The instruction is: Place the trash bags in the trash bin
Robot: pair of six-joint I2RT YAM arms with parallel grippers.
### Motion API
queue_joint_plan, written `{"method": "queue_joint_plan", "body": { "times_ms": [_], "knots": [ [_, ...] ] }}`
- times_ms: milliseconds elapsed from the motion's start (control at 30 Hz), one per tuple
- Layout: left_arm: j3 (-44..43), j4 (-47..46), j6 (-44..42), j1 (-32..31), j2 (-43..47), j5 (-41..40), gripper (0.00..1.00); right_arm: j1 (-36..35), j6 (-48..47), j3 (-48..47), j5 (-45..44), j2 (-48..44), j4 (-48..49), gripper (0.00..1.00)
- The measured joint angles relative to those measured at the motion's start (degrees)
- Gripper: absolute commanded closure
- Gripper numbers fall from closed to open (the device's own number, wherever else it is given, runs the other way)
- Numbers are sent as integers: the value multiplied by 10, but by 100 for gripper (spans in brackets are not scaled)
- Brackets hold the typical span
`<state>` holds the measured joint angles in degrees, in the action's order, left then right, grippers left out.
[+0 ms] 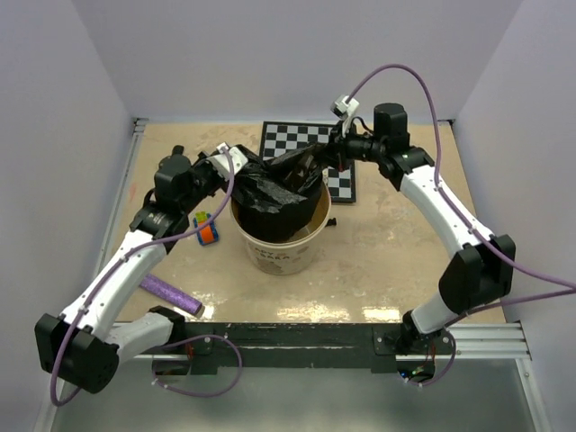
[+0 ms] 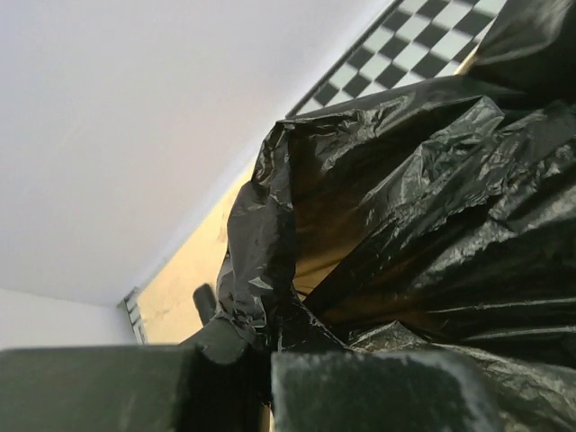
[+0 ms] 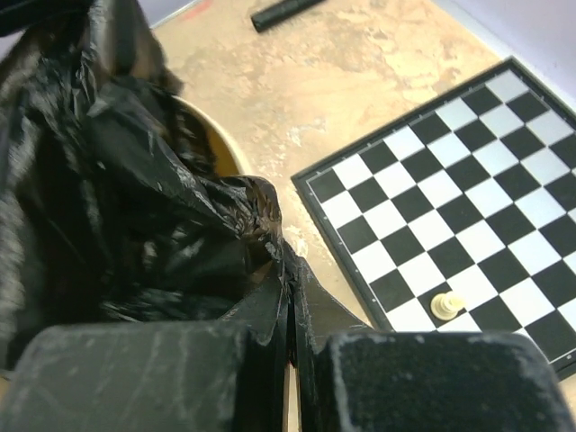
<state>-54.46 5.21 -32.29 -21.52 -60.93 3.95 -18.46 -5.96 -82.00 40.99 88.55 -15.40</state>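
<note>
Beige tabletop carries the trash bin at centre frame. The trash bag drapes over its mouth, pinched tight by the left gripper and right gripper.

Trash bag hides the far rim and interior of the trash bin. Chessboard near edge is partly covered. The coloured item left of the bin is too small to identify.

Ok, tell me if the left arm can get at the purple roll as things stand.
Probably not: the left end effector is shut on the trash bag over the trash bin. The purple roll lies uncovered nearby.
</note>
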Motion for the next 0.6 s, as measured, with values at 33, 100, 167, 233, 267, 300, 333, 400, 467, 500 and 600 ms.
{"method": "queue_joint_plan", "body": {
  "times_ms": [33, 100, 167, 233, 267, 300, 333, 400, 467, 500, 600],
  "knots": [
    [-2, 0, -1, 10, -11, 7, 100, 2, 0, -4, -1, 10, 0, 100],
    [-7, 6, -4, 31, -33, 27, 100, 8, 0, -8, -4, 31, -1, 100],
    [-8, 24, -11, 50, -42, 55, 100, 18, -1, -10, -8, 46, -5, 100],
    [-10, 54, -20, 62, -43, 93, 100, 26, -7, -10, -9, 53, -13, 100],
    [-12, 70, -24, 65, -43, 108, 100, 29, -12, -10, -9, 55, -19, 100],
    [-15, 87, -29, 68, -43, 129, 100, 32, -17, -10, -9, 56, -25, 100],
    [-18, 105, -34, 69, -42, 149, 100, 34, -21, -10, -8, 56, -33, 100],
    [-25, 144, -45, 69, -42, 191, 100, 37, -27, -4, -3, 53, -40, 98],
    [-32, 180, -51, 69, -41, 224, 100, 36, -28, 17, 8, 43, -43, 93],
    [-37, 200, -55, 69, -41, 240, 100, 36, -27, 27, 10, 37, -46, 89],
    [-54, 262, -64, 71, -41, 286, 100, 35, -26, 72, 26, 11, -57, 84]
  ]
}}
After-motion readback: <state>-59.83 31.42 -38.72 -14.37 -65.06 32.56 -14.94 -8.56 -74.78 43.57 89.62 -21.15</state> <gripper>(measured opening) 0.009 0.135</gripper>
